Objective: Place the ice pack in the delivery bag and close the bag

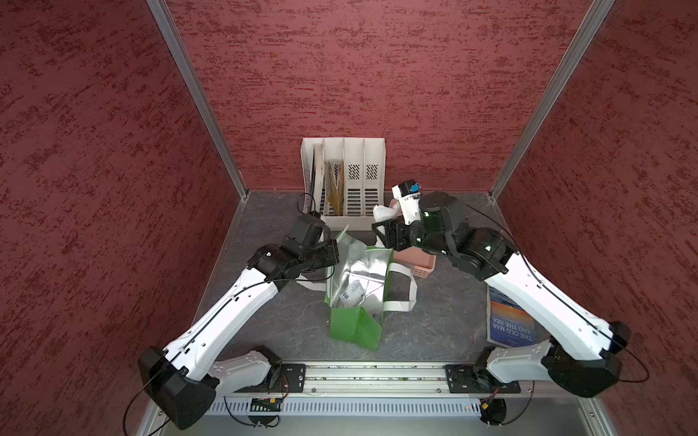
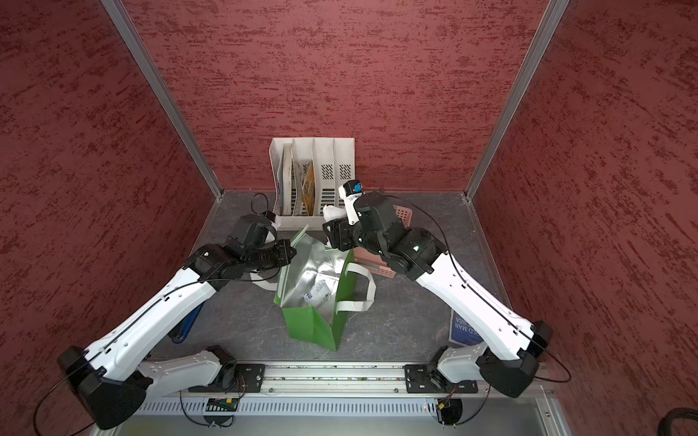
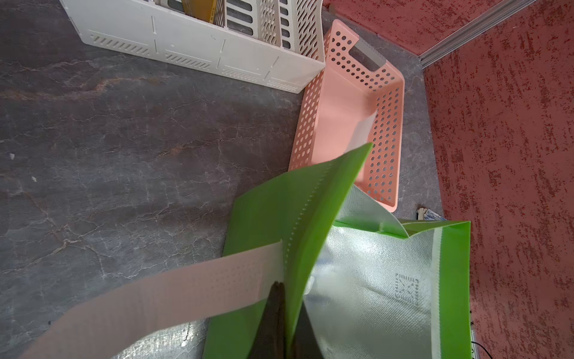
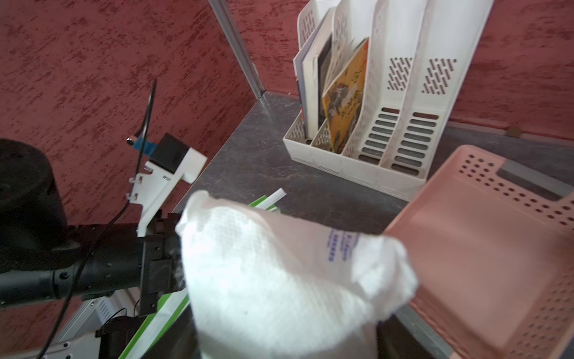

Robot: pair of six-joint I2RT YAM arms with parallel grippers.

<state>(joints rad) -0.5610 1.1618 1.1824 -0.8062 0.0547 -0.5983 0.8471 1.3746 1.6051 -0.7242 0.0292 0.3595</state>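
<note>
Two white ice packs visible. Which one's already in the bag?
The loose ice pack, lying untouched inside the delivery bag. The held ice pack is gripped in the right claw, outside the bag.

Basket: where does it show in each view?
Both top views: basket pokes out from under the right arm.
Left wrist: basket at upper centre.
Right wrist: basket fills the right side.
Shared landmark: white file rack beside it, in all four.
</note>
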